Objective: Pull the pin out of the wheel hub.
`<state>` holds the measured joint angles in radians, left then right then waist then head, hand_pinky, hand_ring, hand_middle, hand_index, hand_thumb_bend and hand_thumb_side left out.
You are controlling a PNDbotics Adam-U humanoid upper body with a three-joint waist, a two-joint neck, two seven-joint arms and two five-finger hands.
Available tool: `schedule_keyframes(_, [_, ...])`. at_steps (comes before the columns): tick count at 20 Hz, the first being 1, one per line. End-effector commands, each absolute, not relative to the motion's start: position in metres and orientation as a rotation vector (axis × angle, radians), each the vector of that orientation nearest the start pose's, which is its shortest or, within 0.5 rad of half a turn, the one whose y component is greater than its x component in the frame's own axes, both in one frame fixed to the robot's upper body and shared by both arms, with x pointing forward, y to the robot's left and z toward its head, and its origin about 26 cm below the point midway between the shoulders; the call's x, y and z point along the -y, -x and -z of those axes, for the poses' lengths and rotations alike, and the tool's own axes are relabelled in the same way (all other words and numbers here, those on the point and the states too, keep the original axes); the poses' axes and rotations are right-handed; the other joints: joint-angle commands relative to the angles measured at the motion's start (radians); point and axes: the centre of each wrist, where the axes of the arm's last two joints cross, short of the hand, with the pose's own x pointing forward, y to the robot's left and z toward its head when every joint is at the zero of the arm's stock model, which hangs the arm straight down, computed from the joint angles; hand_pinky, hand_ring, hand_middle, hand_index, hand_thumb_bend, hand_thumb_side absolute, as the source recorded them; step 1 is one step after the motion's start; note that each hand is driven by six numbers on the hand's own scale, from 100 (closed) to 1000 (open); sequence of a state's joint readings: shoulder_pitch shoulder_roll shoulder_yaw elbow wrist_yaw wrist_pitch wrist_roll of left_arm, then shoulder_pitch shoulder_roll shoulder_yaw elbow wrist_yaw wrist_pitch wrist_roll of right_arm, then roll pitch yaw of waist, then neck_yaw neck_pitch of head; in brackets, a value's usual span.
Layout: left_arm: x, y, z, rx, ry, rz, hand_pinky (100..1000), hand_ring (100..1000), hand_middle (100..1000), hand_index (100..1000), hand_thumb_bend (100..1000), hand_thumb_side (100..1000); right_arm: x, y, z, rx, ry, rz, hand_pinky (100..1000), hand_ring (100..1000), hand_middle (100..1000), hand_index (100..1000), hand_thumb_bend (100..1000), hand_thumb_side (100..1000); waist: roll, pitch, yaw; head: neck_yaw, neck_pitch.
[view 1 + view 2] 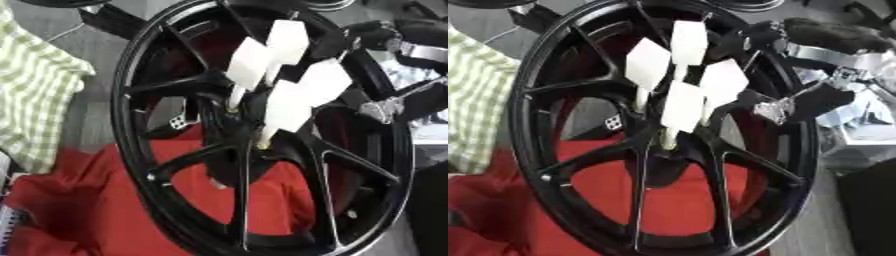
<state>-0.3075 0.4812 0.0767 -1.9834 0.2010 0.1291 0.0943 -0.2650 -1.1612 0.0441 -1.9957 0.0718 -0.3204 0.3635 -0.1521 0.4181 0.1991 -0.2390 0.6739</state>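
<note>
- The right robot hand (785, 107), black with silver joints, comes in from the upper right and lies against the right side of the wheel, just beside the hub; whether its fingers are curled or straight cannot be told, since dark parts overlap there.
- The right arm's black forearm and silver joint (424, 50) cross the upper right corner, close over the rim's upper right edge.
- No left robot hand shows in either view.
- Four white pins with oblong plastic heads (289, 102) stand in a tight cluster at the hub (249, 135) of the large black multi-spoke alloy wheel (241, 200), their thin pale stems seated in the hub and their heads tilted up and to the right.
- The nearest pin head (724, 82) is just beside the right robot hand; contact cannot be told.
- The heads nearly touch one another, leaving little room between them; the space above and left of the cluster is open.
- The wheel stands tilted, its rim (131, 125) running almost to the top and bottom edges of the view.
- Open gaps show between the spokes, with a red cloth (96, 210) behind and under the lower half.
- A green-and-white checked cloth (35, 95) lies at the left edge, apart from the rim.
- Grey table surface (96, 45) shows at the upper left.
</note>
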Motion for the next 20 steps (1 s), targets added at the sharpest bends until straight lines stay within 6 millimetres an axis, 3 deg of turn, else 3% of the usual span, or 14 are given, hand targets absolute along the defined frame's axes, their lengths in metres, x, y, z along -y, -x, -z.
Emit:
schedule_keyframes(1, [-0.3,-0.297,-0.23,2.182,-0.216,0.251,563,681,601,739,100,770,0.346,-0.276,-0.293,1.853,0.6,-1.787,942,955,823,928,100,275,0.004,-0.014,-0.001,-0.002,-0.016])
schedule_keyframes(15, [-0.299,-0.297,-0.231,2.184,-0.224,0.253,565,681,601,739,100,772,0.347,-0.276,-0.284,1.85,0.602,-1.783,941,953,779,908,100,329,-0.002,-0.005,0.007,-0.008,-0.016])
schedule_keyframes(20, [-0.299,-0.297,-0.231,2.184,-0.23,0.255,566,681,601,739,100,773,0.346,-0.276,-0.283,1.86,0.6,-1.767,936,946,760,883,100,294,-0.005,-0.002,0.01,-0.008,-0.018])
